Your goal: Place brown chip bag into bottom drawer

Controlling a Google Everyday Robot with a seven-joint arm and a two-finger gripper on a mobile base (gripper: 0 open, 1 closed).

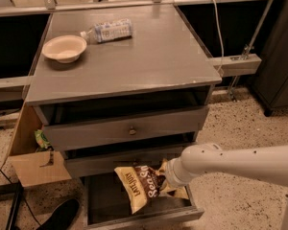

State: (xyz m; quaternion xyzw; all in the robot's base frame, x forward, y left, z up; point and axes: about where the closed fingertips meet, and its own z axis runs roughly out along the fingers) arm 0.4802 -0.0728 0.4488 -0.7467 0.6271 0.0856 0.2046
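Note:
The brown chip bag (140,186), dark brown and tan with white script, hangs tilted over the open bottom drawer (104,202), its lower end just inside the drawer's dark interior. My gripper (169,177) is at the bag's right edge, at the end of the white arm that reaches in from the right. It is shut on the bag, and the bag partly hides its fingers. The drawer's grey front rim (144,219) shows at the bottom edge of the view.
Two shallower drawers (132,131) above stand slightly pulled out. A cream bowl (64,48) and a lying water bottle (108,31) are on the cabinet top. A cardboard box (36,167) with a green packet (41,139) and a black shoe (62,214) sit at the left.

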